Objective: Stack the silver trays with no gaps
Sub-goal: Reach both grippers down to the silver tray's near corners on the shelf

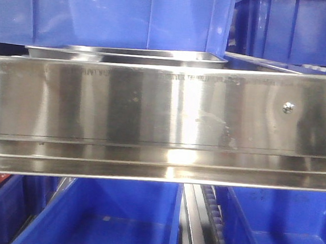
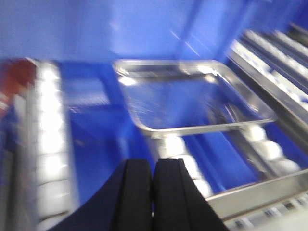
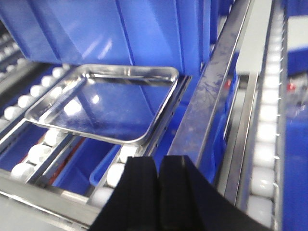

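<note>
silver tray (image 3: 103, 103) sits flat, rim up, on white rollers (image 3: 36, 151) behind shelf rail (image 1: 164, 110), blue bin (image 1: 127, 13) just beyond. left fingers (image 2: 137, 197) and right fingers (image 3: 142, 192) closed on nothing, short of tray; we reckon prob. staged for approach. 2nd tray not seen.

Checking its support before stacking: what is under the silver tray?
The silver tray sits on rows of white rollers, with a blue bin showing below through the gaps. The rollers directly beneath its floor are covered.
</note>
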### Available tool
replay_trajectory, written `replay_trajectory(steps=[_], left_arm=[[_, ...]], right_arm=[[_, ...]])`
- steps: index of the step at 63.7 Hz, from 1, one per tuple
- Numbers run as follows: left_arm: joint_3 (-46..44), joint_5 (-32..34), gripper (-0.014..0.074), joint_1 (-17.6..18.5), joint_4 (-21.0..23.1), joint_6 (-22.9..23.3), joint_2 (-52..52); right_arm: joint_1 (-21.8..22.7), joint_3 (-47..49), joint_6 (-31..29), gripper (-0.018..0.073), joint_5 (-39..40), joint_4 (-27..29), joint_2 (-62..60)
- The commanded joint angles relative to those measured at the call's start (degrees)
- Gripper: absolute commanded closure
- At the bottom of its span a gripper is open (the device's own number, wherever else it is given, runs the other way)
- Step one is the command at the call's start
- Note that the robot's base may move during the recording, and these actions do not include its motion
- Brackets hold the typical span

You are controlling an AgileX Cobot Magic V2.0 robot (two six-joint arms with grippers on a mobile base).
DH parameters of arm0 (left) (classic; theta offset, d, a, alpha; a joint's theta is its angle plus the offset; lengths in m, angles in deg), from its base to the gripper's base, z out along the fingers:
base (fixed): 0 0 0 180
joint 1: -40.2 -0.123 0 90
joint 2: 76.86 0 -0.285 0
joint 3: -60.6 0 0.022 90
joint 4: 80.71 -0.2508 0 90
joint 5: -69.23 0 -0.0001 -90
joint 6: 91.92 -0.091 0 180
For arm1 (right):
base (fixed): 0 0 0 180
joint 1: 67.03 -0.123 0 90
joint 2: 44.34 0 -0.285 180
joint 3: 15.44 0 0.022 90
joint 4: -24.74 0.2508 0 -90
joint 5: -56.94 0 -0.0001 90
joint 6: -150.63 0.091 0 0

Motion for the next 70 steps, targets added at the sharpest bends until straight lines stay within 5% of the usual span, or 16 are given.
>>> replay_trajectory(steps=[1,10,16,22,27,33,39,70], left_arm=[[-3.64,0.66,0.0605,1.74,3.15,0.16,5.33],[-10.39,-3.05,0.0611,4.69,1.89,1.44,15.41],[-15.09,-5.48,0.0612,7.17,-2.09,7.10,20.39],[-18.58,-4.35,0.0612,11.10,-11.52,16.83,23.29],[-20.68,-3.67,0.0612,14.44,-21.36,26.06,24.60],[-22.32,-3.55,0.0612,18.19,-27.17,31.73,26.40],[-23.17,-3.43,0.0612,20.10,-28.33,32.63,28.42],[-23.18,2.94,0.0612,18.80,-28.51,34.04,33.83]], right_arm=[[-1.20,4.22,-1.03,0.0638,-0.38,0.01,5.58],[-6.65,9.77,-1.27,0.0638,0.80,0.01,12.97],[-9.96,12.23,2.59,0.0631,0.89,-0.26,16.88],[-13.45,14.11,10.56,0.0616,1.39,-4.83,19.80],[-15.92,15.58,19.74,0.0615,1.65,-13.85,22.39],[-18.01,18.06,28.05,0.0615,0.38,-21.62,25.71],[-18.64,19.60,30.67,0.0615,-0.83,-23.95,28.52],[-19.84,29.79,31.83,0.0615,-9.71,-29.23,44.92]])
